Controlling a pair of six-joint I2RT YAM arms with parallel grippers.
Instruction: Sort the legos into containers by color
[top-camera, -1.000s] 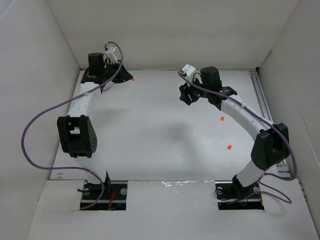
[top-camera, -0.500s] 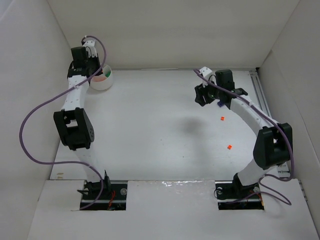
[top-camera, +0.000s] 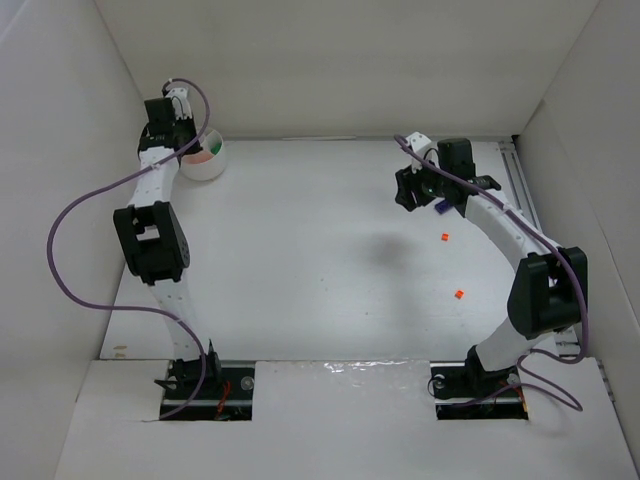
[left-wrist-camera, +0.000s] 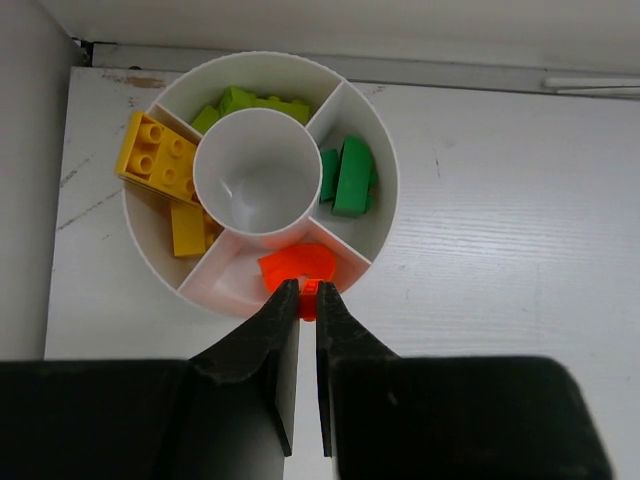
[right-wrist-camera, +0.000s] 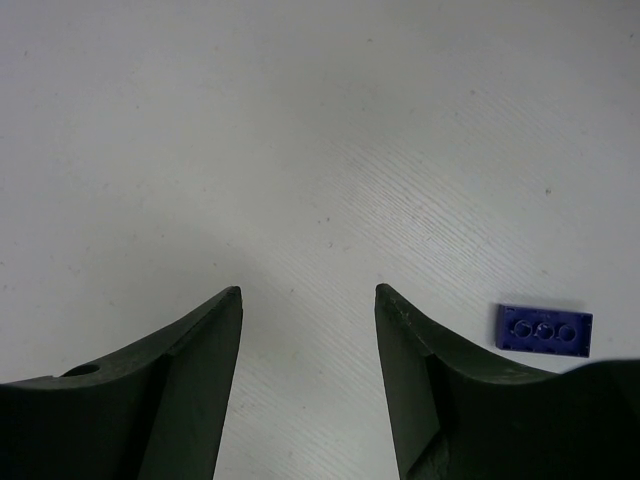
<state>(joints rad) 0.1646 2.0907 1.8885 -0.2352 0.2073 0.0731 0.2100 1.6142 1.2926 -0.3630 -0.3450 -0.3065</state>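
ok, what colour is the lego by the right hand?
Dark blue. The lego shows best in the right wrist view, just outside the right hand.

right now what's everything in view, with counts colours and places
bowl: one, white, sectioned, far left corner of the table
yellow bricks: two, yellow, bowl's left section in the left wrist view
lime bricks: count unclear, light green, top section
green bricks: about two, dark green, right section
curved orange piece: one, red-orange, bottom section
loose orange bricks: two, orange, table near the right arm
blue brick: one, dark blue, table beside the right hand
held orange brick: one, orange, over the bowl's near rim
left hand: shut on that brick
right hand: open, empty, above the table
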